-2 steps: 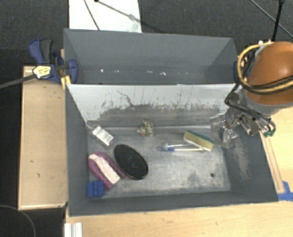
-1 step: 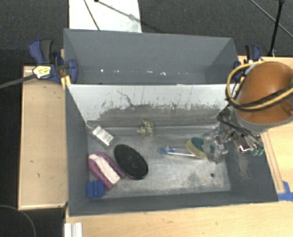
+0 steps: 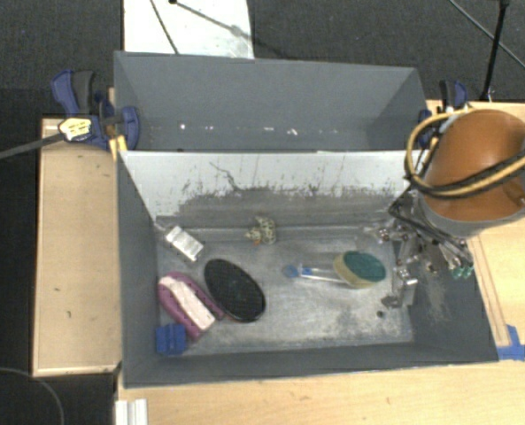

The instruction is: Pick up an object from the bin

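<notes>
Background: dark carpeted floor (image 3: 32,25) all round the rig.
Bin: grey metal bin (image 3: 271,193), sloped scratched walls, scuffed flat bottom.
Arm: comes in from the right; orange wrist cover (image 3: 474,166) with looped cables sits over the bin's right wall.
Gripper: gripper (image 3: 404,283) is down low at the right end of the bin bottom, close to the right wall.
Jaws: cannot tell whether parted or clenched; the metalwork there blends together. I see no item in them.
Nearest item: round teal-headed brush with a cream rim (image 3: 361,268), lying flat just left of the gripper; its translucent blue handle points left. Contact with the gripper: cannot tell.
Centre-left: black oval brush head (image 3: 234,289), flat on the bottom, well apart from the gripper.
Left: pink and white cloth-like lump (image 3: 187,299), touching the black oval's left edge.
Front-left corner: small blue block (image 3: 170,339), just below the pink lump.
Back-left: small silvery-white piece (image 3: 183,242), near the rear wall's foot.
Back-centre: small brassy piece (image 3: 263,229), at the rear wall's foot.
</notes>
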You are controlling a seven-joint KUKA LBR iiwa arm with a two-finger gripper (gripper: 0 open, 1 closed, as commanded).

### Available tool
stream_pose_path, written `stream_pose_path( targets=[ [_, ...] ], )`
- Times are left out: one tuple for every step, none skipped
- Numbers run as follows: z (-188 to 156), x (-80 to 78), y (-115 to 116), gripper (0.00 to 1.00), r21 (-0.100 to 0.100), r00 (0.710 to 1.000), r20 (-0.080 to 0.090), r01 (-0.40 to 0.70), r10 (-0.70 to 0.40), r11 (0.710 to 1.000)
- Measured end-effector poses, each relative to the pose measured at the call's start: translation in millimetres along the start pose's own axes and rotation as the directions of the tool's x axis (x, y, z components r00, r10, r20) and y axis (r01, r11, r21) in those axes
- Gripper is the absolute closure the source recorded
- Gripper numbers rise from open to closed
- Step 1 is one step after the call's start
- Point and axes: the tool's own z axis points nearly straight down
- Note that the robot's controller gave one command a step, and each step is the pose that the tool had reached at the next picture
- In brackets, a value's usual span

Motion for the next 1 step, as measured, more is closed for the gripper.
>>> stream_pose_path(
  targets=[
    [95.0,-51.2,-4.2,0.0,-0.002,1.0,-0.001,-0.001,0.001,1.0]
  ],
)
